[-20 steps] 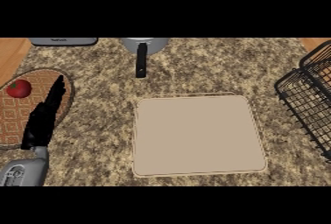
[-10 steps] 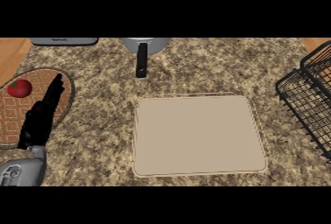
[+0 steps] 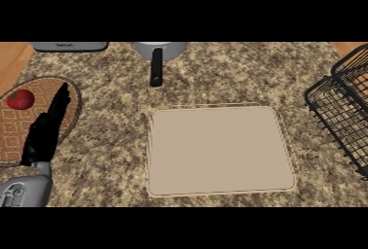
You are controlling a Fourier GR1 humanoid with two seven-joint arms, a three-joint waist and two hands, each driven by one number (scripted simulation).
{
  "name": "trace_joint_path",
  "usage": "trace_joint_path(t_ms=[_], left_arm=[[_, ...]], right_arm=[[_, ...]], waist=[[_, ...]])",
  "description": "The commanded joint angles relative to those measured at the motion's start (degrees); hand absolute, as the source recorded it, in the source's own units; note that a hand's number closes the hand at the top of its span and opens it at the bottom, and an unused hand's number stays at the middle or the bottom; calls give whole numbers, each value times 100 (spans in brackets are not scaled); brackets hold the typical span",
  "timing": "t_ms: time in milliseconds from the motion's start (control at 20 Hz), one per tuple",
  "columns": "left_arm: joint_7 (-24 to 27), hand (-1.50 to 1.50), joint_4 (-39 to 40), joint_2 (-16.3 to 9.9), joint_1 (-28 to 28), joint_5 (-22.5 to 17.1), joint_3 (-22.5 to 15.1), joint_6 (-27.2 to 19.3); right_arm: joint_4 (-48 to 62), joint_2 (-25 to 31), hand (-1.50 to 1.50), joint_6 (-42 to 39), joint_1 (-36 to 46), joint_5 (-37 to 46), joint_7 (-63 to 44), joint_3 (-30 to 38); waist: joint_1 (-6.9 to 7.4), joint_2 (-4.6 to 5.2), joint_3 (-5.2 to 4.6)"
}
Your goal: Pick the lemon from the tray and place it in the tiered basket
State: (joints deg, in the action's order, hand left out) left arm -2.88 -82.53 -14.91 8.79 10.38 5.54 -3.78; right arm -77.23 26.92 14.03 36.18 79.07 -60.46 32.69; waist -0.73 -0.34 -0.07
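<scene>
Left hand (image 3: 45,133) lies at the left edge, fingers straight and extended over a woven mat (image 3: 14,131), holding nothing. Tray (image 3: 219,150) sits mid-tabletop; tiered basket (image 3: 341,114) stands at right.

left forearm (image 3: 25,190): grey, rounded casing | left hand (image 3: 43,136): black, slender fingers

Even, soft light; faint shadows beside the tray (image 3: 220,150); no glare.
</scene>
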Motion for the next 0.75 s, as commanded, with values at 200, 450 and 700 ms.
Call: trace_joint_path(t_ms=[200, 450, 700], left_arm=[[-174, 0, 52, 46, 35, 34, 41, -64], [-22, 0, -48, -41, -202, -53, 116, 57], [-212, 0, -211, 64, 25, 137, 0, -136]], right_arm=[[-2631, -788, -150, -1062, -565, -14, -1144, 386], [-4643, -1630, -150, -1747, -1636, -267, -1027, 588], [-6718, -2556, -150, -2019, -2847, -742, -564, 743]], waist=[[-169, -51, -7], [-173, -55, -3], [-201, -42, 6]])
